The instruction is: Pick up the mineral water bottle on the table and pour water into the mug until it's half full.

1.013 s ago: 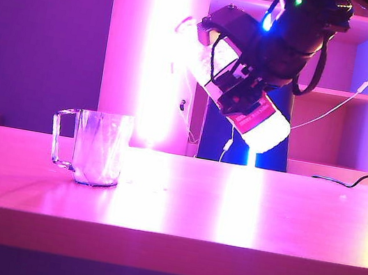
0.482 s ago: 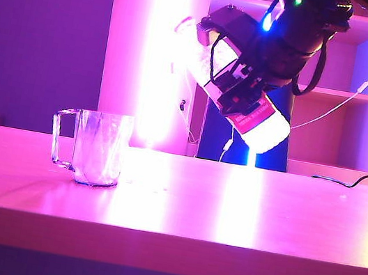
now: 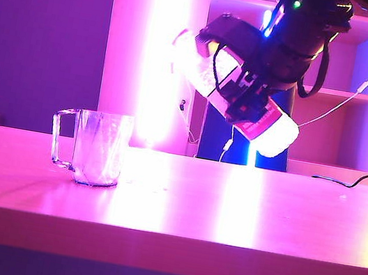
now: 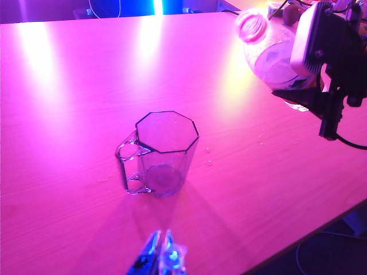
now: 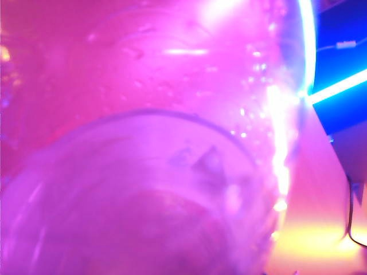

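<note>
My right gripper (image 3: 244,84) is clamped around the middle of the mineral water bottle (image 3: 231,89), holding it in the air well above the table (image 3: 228,208). The bottle's long axis runs on a slant: its open, uncapped mouth (image 4: 251,26) points up and away from the gripper toward the mug's side, while its rounded base hangs lower on the far side of the gripper. The mug (image 3: 99,148) stands upright on the table, down and well off to the side of the gripper, handle turned away from it; the bottle mouth is not over the rim. I cannot tell from these views whether any water already sits in the mug. My right wrist camera shows mostly a blurred close-up of clear plastic (image 5: 143,172) with droplets on it. My left gripper (image 4: 159,258) hangs just short of the mug with its tips pinched nearly together, holding nothing. As I judge it, the main risk is tipping the bottle further before the mouth is carried over the mug: water would run onto the table instead. With no cap, a quick roll of the wrist could send a gush that overshoots half full. The bottle is smooth and wet, so it might also slip in the jaws as the weight shifts.
</note>
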### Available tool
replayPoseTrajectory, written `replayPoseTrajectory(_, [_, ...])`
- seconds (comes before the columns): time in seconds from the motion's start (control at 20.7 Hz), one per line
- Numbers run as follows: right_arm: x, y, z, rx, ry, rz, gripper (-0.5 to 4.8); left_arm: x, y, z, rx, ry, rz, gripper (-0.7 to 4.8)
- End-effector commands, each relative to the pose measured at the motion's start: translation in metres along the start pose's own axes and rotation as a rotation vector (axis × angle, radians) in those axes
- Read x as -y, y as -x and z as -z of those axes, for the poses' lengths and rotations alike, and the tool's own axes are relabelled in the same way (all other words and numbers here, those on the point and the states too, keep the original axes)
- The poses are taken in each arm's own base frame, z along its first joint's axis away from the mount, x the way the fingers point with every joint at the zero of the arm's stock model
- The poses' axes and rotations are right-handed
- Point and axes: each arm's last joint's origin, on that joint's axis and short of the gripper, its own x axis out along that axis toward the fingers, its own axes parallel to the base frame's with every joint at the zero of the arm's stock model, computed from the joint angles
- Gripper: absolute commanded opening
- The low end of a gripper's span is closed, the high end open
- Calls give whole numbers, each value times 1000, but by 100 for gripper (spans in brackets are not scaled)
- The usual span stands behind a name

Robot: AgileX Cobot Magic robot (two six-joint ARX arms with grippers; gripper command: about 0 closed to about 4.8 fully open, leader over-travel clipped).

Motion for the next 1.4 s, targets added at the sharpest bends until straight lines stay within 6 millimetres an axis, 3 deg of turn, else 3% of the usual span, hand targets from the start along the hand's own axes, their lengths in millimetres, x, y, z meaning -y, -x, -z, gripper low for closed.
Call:
replayPoseTrajectory(0.05, [3, -2, -4, -4, 56, 62, 274, 0, 0, -1, 11, -10, 3, -5])
replayPoseTrajectory(0.24, [-5, -14, -3, -40, 127, 56, 274, 0, 0, -1, 11, -10, 3, -5])
replayPoseTrajectory(0.53, [-4, -29, -35, -36, 169, 97, 274, 0, 0, -1, 11, -10, 3, -5])
replayPoseTrajectory(0.72, [-19, -43, -50, -82, 312, 110, 274, 0, 0, -1, 11, -10, 3, -5])
replayPoseTrajectory(1.4, [-24, -39, -56, -177, 449, 178, 274, 0, 0, -1, 11, -10, 3, -5])
